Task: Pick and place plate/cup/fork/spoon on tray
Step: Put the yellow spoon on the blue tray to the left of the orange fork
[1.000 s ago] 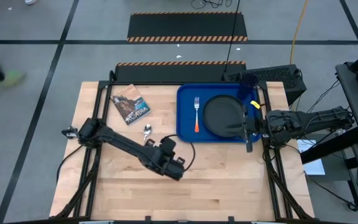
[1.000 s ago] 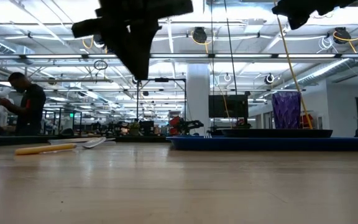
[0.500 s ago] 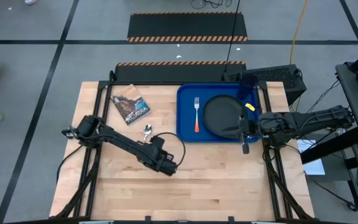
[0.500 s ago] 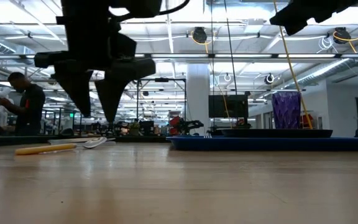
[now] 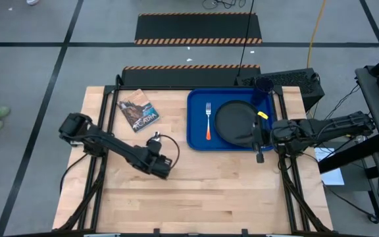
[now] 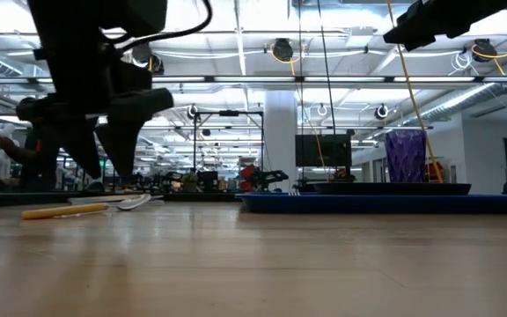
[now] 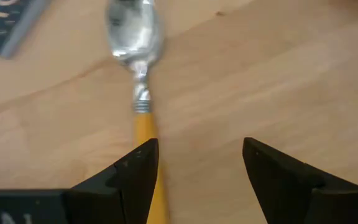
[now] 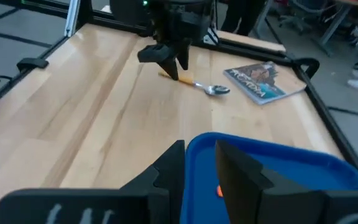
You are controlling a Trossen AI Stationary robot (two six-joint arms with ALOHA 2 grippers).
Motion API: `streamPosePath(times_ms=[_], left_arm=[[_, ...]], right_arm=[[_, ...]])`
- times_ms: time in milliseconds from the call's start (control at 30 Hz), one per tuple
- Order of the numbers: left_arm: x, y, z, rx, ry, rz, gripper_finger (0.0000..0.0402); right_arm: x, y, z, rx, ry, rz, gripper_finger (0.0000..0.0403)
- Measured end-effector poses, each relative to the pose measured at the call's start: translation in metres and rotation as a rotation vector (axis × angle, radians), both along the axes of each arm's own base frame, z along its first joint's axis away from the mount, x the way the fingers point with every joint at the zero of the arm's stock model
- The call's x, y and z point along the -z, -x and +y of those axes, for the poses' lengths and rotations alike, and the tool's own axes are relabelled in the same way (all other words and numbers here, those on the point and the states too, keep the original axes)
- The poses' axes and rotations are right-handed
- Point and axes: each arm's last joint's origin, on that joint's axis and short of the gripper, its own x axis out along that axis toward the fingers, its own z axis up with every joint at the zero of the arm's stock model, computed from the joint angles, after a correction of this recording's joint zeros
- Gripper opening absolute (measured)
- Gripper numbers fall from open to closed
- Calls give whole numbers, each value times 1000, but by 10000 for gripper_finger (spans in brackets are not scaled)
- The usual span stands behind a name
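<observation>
I see my left gripper [image 6: 91,172] hanging open-fingered above the table [image 6: 253,264], just over the spoon [image 6: 82,208] lying flat near its far left edge. The blue tray [image 6: 385,202] sits toward the far right, purple cup [image 6: 406,156] rising behind it.

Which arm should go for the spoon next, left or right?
Left. The left gripper hangs open right over the spoon handle, while the right gripper sits across the table at the tray edge.
</observation>
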Motion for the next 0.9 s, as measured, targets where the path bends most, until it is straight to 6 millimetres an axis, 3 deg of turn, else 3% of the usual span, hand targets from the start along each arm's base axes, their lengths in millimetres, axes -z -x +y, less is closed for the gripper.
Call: streamPosePath(times_ms=[300, 567, 900], left_arm=[[10, 2, 21, 3, -16, -28, 235], [10, 2, 25, 25, -29, -8, 235], [40, 22, 30, -10, -5, 5, 234]], right_arm=[[1, -4, -2, 76, 77, -1, 84], [4, -8, -2, 62, 110, 23, 84], [5, -8, -2, 62, 110, 25, 84]])
